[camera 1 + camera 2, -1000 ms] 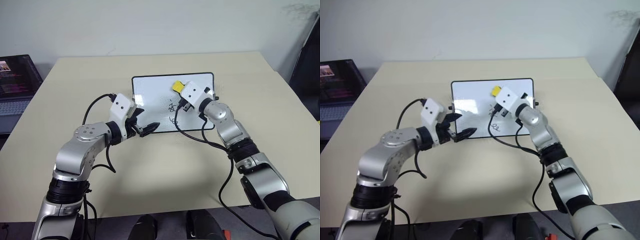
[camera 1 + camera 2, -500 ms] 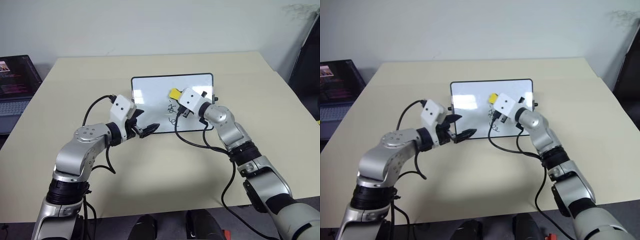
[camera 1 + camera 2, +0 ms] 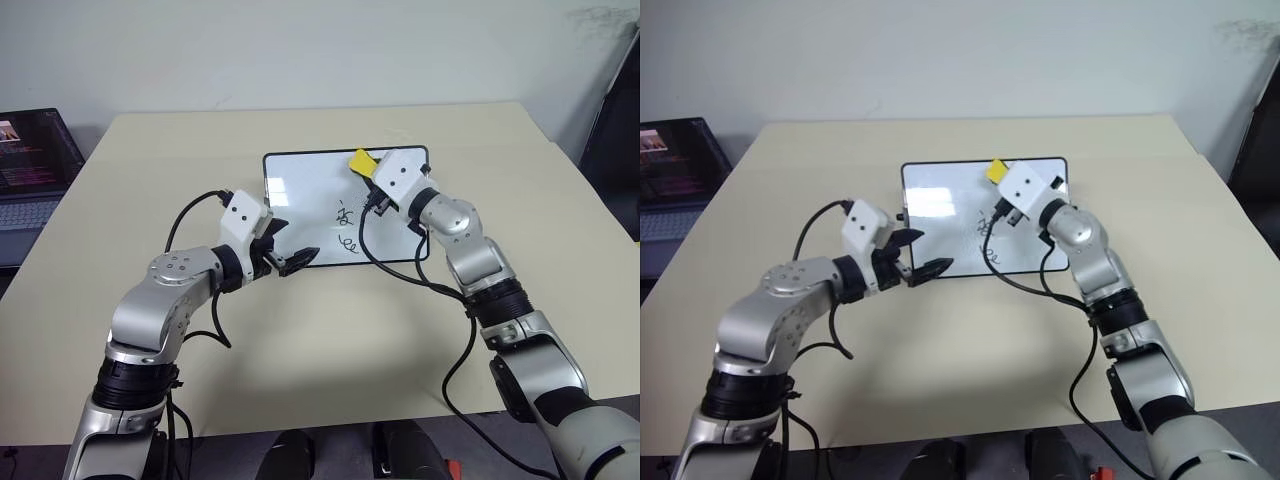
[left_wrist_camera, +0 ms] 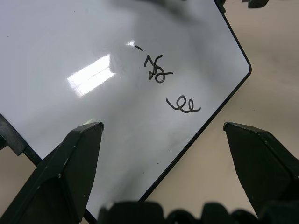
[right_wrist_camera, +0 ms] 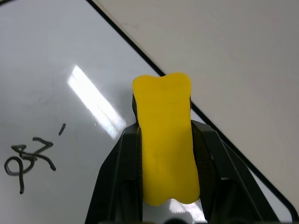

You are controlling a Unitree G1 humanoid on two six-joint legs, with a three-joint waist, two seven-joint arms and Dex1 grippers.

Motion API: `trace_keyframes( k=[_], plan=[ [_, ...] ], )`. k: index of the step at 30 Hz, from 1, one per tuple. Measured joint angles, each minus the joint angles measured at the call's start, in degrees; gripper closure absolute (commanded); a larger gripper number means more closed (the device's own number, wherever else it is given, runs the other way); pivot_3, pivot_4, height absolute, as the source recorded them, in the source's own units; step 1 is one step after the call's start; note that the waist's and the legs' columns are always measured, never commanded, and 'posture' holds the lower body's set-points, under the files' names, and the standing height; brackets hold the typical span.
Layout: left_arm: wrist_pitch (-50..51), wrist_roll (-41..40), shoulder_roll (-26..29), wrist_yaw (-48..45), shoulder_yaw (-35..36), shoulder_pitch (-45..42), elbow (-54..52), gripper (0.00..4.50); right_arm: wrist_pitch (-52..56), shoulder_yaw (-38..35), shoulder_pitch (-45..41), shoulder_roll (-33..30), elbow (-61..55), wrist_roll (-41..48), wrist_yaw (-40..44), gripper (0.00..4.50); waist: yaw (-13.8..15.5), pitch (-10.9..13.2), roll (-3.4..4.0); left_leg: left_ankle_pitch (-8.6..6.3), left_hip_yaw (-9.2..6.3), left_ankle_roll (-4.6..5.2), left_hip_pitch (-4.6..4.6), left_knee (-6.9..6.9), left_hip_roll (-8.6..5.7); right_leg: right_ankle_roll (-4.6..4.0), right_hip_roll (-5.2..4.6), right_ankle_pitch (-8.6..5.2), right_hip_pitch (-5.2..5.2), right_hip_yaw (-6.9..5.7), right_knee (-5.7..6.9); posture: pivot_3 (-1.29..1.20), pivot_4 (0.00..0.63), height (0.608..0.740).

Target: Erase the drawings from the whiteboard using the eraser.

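The whiteboard point(image 3: 300, 190) lies flat at the middle of the tan table. Two black scribbled drawings point(image 3: 346, 215) sit one below the other near its centre; the left wrist view has them too point(image 4: 156, 70). The yellow eraser point(image 3: 361, 161) is at the board's far edge, right of centre, and my right gripper point(image 3: 369, 173) is shut on it. In the right wrist view the eraser point(image 5: 166, 140) stands between the two fingers over the board's black frame. My left gripper point(image 3: 292, 243) is open at the board's near left edge, its fingers point(image 4: 79, 154) spread wide over the white surface.
An open laptop point(image 3: 30, 165) stands off the table's left side. A dark object point(image 3: 615, 130) stands beyond the right edge. A black cable point(image 3: 385, 270) hangs from my right wrist across the board's near edge. The table point(image 3: 330, 350) stretches bare in front of the board.
My right gripper carried the eraser toward the scribbles, then back up to the board's far edge. The scribbles look the same. The left arm stayed still.
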Motion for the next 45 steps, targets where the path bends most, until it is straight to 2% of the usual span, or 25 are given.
trace_keyframes(
  k=[11, 16, 22, 27, 33, 37, 45],
  plan=[
    [-0.2, 0.1, 0.0, -0.6, 0.0, 0.1, 0.0, 0.00, 4.3, 3.4, 0.8, -0.7, -2.0, -1.0, 6.4, 3.41, 0.0, 0.0, 0.00, 0.00, -0.01, 0.00, 0.01, 0.03, 0.00, 0.00, 0.01, 0.00, 0.01, -0.01, 0.04, 0.00, 0.150, 0.740],
    [-0.2, 0.2, -0.1, -0.5, 0.0, 0.1, 0.0, 0.00, 3.4, -1.6, 4.8, -0.9, -8.6, 4.5, 6.7, 3.41, 0.1, 0.0, 0.00, 0.00, -0.02, 0.00, -0.03, 0.02, 0.00, 0.00, 0.00, 0.00, 0.00, -0.01, 0.01, 0.00, 0.150, 0.740],
    [-0.6, -1.3, -0.9, 0.3, 2.5, 2.9, 0.0, 0.00, 2.5, -10.0, 16.9, -1.9, -24.4, 16.9, 9.8, 3.41, 0.4, 0.0, -0.01, -0.03, -0.03, 0.01, -0.03, 0.02, 0.02, 0.01, -0.07, 0.00, 0.02, -0.02, -0.01, 0.00, 0.150, 0.740],
    [-1.4, -2.3, -0.7, 0.7, 6.5, 6.0, 0.0, 0.00, 3.2, -11.6, 28.9, -3.0, -33.2, 22.2, 11.5, 3.41, 0.4, 0.0, -0.01, -0.07, -0.01, 0.09, 0.05, 0.06, 0.05, 0.00, -0.07, 0.00, 0.04, 0.01, 0.08, 0.00, 0.150, 0.740],
    [-2.8, -1.1, 1.9, 1.8, 8.4, 8.1, 0.7, 0.00, -2.3, -9.6, 39.4, -7.2, -35.6, 18.8, 12.1, 3.41, 0.8, 0.0, -0.01, -0.07, 0.01, 0.10, 0.08, 0.17, 0.02, 0.01, 0.00, -0.01, 0.12, 0.01, 0.07, 0.00, 0.150, 0.740],
    [-3.1, -0.8, 1.9, 2.7, 8.5, 8.1, 1.6, 0.00, -6.7, -8.0, 41.2, -9.5, -34.3, 14.5, 11.3, 3.41, 1.0, 0.0, -0.01, -0.07, -0.01, 0.10, 0.09, 0.26, 0.02, 0.02, 0.05, -0.01, 0.18, -0.02, 0.08, 0.00, 0.150, 0.740],
    [-2.6, -1.0, 2.0, 2.7, 8.5, 8.0, 1.6, 0.00, -9.2, -8.0, 41.4, -9.9, -33.4, 13.5, 10.5, 3.41, 1.2, 0.0, -0.01, -0.05, -0.01, 0.06, 0.09, 0.29, 0.03, 0.01, 0.04, -0.01, 0.20, -0.02, 0.09, 0.00, 0.150, 0.740]
  ],
)
